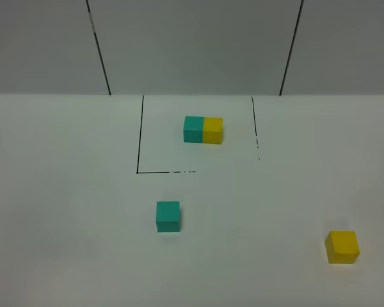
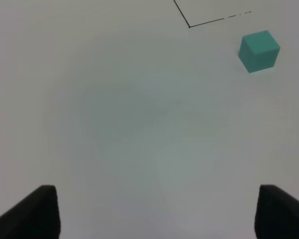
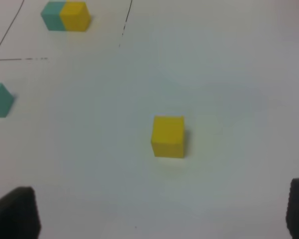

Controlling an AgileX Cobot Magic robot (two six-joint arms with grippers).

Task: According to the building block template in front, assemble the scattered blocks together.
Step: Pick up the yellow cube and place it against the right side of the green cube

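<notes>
Left fingers (image 2: pixel 40 214): I see two dark tips spread wide apart in the left wrist view, gripping nothing, with bare white counter (image 2: pixel 139 124) between them.

Teal cube (image 1: pixel 168 215): one of the scattered blocks. It sits flat on the counter, left of centre in the high view, near the front line of the black outline (image 1: pixel 139 141) and outside it. From the left wrist camera it lies well ahead of the tips, close to a corner of that outline.

Building block template (image 1: pixel 203 129): a teal half and a yellow half joined into one short bar, teal on the left. It rests inside the black outline, toward the back, well apart from both loose cubes.

Yellow cube (image 1: pixel 342 247): the other scattered block. It sits alone at the front right of the counter, well apart from the teal cube. In the right wrist view I see it ahead of the tips, roughly midway between them.

Right fingers (image 3: pixel 17 211): two dark tips spread wide, gripping nothing, apart from the yellow cube.
</notes>
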